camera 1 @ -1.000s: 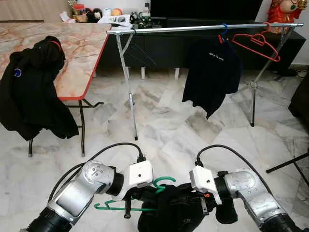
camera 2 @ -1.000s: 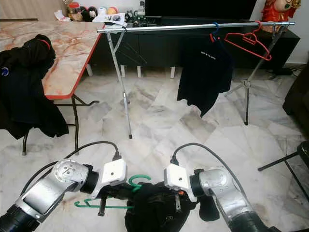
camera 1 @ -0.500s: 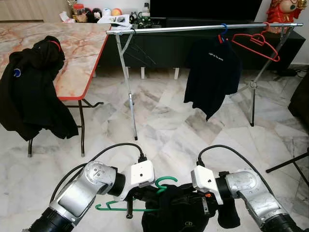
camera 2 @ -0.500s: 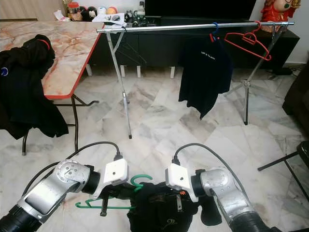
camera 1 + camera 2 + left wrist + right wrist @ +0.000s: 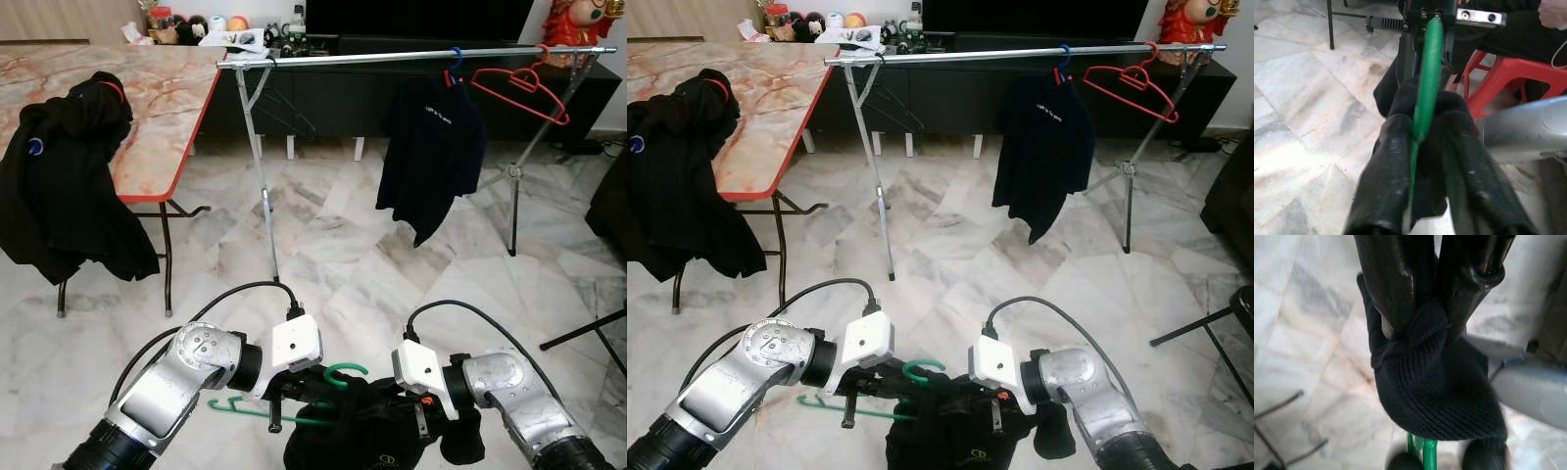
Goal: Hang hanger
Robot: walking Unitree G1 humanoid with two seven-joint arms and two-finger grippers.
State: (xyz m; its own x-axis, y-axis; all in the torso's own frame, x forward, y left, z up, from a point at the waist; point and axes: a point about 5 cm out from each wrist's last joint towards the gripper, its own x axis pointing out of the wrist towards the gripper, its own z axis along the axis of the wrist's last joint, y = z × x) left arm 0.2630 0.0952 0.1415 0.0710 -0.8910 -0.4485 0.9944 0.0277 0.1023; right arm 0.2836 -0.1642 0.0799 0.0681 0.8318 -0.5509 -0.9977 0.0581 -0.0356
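Marble floor under us, and well ahead of both grippers the clothes rail (image 5: 421,57) spans the room with a dark shirt (image 5: 432,157) and a red hanger (image 5: 519,88) already on it; a marble-topped table (image 5: 157,98) with a black jacket (image 5: 64,186) draped off it stands off beyond the left arm. We are early in the job: the green hanger (image 5: 294,406) is down low between our two arms, nowhere near the rail. Our left gripper (image 5: 1422,161) has its fingers apart around the hanger's green wire, right by the collar of the black garment (image 5: 1437,391). Our right gripper (image 5: 1425,320) is pinched shut on a fold of that knit cloth just beside the hook. Carrying it over, lifting and hooking it are all left to do. Against a second ago, the left arm has swung in closer to the right one, the hanger has shifted right and tilted, and the shirt on the rail has swayed a little
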